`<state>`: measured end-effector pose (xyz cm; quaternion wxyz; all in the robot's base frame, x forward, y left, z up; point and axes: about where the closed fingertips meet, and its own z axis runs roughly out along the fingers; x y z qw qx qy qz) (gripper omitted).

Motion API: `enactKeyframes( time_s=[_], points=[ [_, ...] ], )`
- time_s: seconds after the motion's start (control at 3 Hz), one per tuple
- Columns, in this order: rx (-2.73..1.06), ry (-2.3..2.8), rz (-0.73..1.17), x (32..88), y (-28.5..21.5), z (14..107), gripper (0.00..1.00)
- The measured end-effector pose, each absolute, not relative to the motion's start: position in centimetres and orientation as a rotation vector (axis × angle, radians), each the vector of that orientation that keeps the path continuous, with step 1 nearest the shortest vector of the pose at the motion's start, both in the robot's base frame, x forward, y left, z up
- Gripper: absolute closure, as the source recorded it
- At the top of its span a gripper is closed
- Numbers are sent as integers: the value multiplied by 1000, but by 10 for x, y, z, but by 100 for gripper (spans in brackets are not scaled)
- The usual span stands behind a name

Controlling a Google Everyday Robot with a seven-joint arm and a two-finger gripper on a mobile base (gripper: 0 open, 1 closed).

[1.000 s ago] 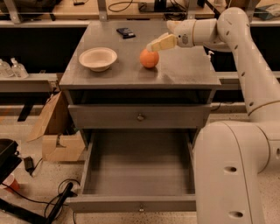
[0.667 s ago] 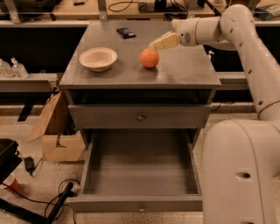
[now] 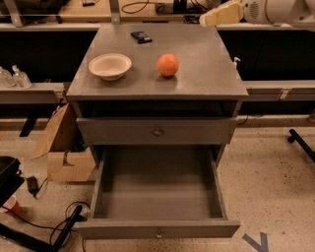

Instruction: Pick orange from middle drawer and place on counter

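Note:
The orange [image 3: 168,64] rests on the counter [image 3: 202,74], right of centre and free of any grip. My gripper [image 3: 220,15] hangs above the counter's far right corner, up and to the right of the orange and well apart from it, with nothing in it. The middle drawer [image 3: 157,184] is pulled far out below; its grey box is empty and its low front panel [image 3: 158,230] carries a small knob. Above it a taller drawer front [image 3: 157,131] with a round knob is closed.
A cream bowl [image 3: 110,65] sits on the counter left of the orange, and a small black object [image 3: 141,36] lies near the back edge. A cardboard box [image 3: 61,147] and cables [image 3: 54,231] are on the floor at left. A black leg [image 3: 301,142] is at right.
My gripper has moved up and to the right, farther from the orange. The arm and body that filled the right side have left the view. The orange stays put.

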<state>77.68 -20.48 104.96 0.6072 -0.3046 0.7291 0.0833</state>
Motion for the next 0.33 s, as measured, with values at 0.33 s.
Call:
enactKeyframes(
  time_s=[0.33],
  points=[
    [-546, 1629, 89, 715, -237, 1114, 0]
  ],
)
